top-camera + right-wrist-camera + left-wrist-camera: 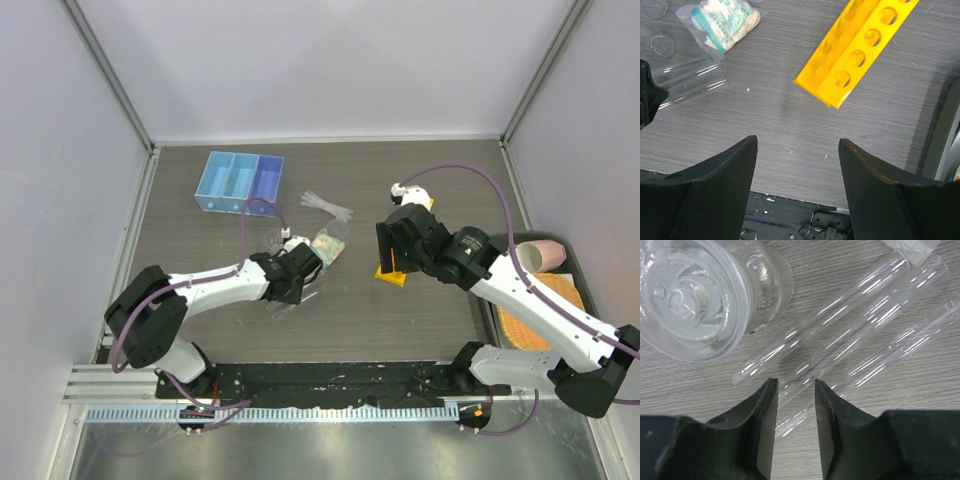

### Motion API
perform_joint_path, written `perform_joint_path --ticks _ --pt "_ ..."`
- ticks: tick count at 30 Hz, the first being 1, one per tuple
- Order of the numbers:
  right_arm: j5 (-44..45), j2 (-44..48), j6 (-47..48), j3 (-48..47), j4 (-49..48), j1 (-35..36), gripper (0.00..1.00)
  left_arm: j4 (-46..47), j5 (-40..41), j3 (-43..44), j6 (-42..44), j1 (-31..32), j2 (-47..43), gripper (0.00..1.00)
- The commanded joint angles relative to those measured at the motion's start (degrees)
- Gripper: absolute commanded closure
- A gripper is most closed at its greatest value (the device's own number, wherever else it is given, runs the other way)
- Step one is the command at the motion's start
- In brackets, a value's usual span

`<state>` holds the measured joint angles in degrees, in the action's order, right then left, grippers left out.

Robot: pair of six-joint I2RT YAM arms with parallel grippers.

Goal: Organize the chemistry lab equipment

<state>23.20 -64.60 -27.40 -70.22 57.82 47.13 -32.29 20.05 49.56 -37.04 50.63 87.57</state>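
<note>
Well left of the yellow rack (860,50), the left gripper (795,410) has its fingers apart astride one clear tube (855,335); neighbours touch it, so closing may roll them or squirt it free. The right gripper (797,170) gapes near the rack

A light-blue plastic tray with three compartments (236,208) sits at the upper left of the grey wood-grain table (400,330). At the right edge, a pink cup (541,254) lies on its side just above an orange woven mat (563,290).
</note>
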Motion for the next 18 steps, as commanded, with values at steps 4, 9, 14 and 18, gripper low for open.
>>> perform_joint_path --ticks 4,9,14,18 --pt "0.00 0.97 -1.34 0.78 -1.92 0.68 0.29 3.64 0.16 -2.01 -0.05 0.17 1.90 0.63" --pt "0.00 1.32 -1.61 1.13 -2.01 0.77 0.28 4.69 -0.28 -3.15 -0.23 0.08 2.34 0.65" --pt "-0.17 1.32 -1.87 1.84 -2.10 1.03 0.29 5.49 -0.54 -3.68 -0.23 0.17 3.22 0.66" --pt "0.09 1.49 -1.96 2.01 -2.10 1.12 0.29 5.66 -0.81 -3.59 0.03 0.17 3.66 0.79"
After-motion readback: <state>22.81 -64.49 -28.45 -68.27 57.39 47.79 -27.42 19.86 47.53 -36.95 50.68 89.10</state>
